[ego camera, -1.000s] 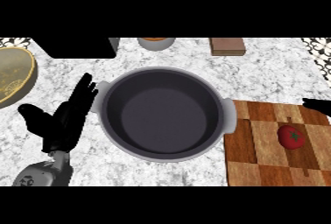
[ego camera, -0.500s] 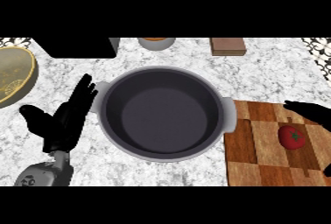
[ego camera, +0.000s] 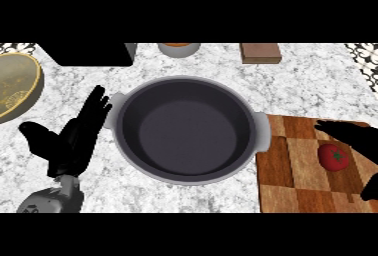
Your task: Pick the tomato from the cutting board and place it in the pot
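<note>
The tomato [ego camera: 334, 157] is overhung at 2 o'clock by the right hand [ego camera: 353, 136], fingers straight; the left hand [ego camera: 70, 142] is spread.

One tomato [ego camera: 334, 157], one pot [ego camera: 184, 130]

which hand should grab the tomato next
Right. The right hand hangs over the cutting board right by the tomato; the left hand rests open left of the pot.
</note>
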